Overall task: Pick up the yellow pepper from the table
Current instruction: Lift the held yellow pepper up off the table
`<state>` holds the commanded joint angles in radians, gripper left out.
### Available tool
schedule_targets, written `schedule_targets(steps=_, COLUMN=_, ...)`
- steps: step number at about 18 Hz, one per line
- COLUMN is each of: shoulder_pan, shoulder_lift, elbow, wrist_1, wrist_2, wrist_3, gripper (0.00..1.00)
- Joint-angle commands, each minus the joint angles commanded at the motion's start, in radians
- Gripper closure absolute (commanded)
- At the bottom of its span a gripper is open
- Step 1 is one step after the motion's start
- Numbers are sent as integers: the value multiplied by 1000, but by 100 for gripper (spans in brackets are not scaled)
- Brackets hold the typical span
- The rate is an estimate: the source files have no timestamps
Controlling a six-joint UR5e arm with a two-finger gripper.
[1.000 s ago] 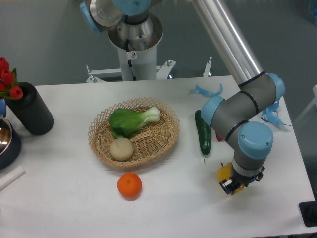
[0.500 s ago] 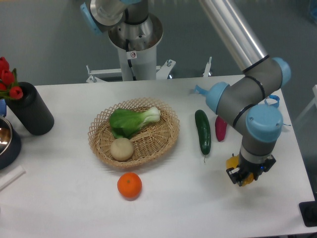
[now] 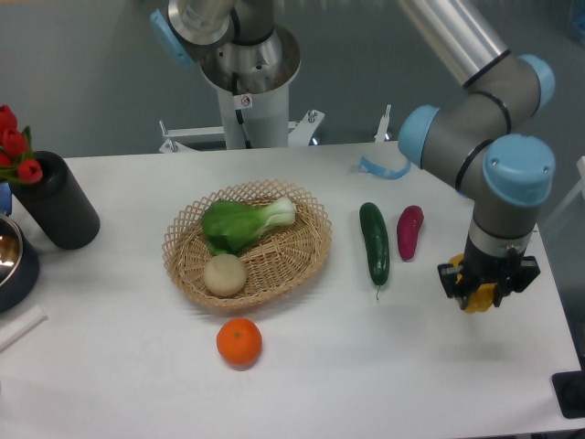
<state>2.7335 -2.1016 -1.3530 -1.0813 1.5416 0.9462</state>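
Camera | gripper (image 3: 482, 291) clamped on yellow pepper (image 3: 479, 296) | above table (image 3: 366, 366)

- A plain grey-blue wall (image 3: 82, 73) is filling the upper part of the frame behind the robot's base and arm, flat and evenly lit, no glare showing anywhere.
- A white metal frame (image 3: 228, 135) is sitting at upper centre, just behind the far edge of the white furniture top, bolts showing at its corners.
- Soft, even light is falling from above, throwing only faint shadows across the lower half.
- At the far right edge, a pale slanted piece (image 3: 579, 187) is poking into view, too cropped to identify.
- In the lower right corner, a dark block (image 3: 570, 395) is peeking in past the edge, its form unclear.
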Motion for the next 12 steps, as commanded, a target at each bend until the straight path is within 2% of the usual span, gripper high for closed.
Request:
schedule_targets(steps=5, shoulder_pan=31, shoulder_lift=17, elbow=-3, wrist_1=-64, wrist_2=2, wrist_3=199, gripper=85)
schedule_targets(steps=7, shoulder_pan=43, shoulder_lift=18, elbow=-6, wrist_1=-71, wrist_2=2, wrist_3=242, gripper=85)
schedule_targets(steps=9, shoulder_pan=51, shoulder_lift=52, elbow=-17, wrist_1=-84, wrist_2=2, wrist_3=298, gripper=85)
schedule_targets(steps=12, shoulder_pan=64, shoulder_lift=64, elbow=-31, wrist_1=-95, wrist_2=2, wrist_3=362, gripper=85)
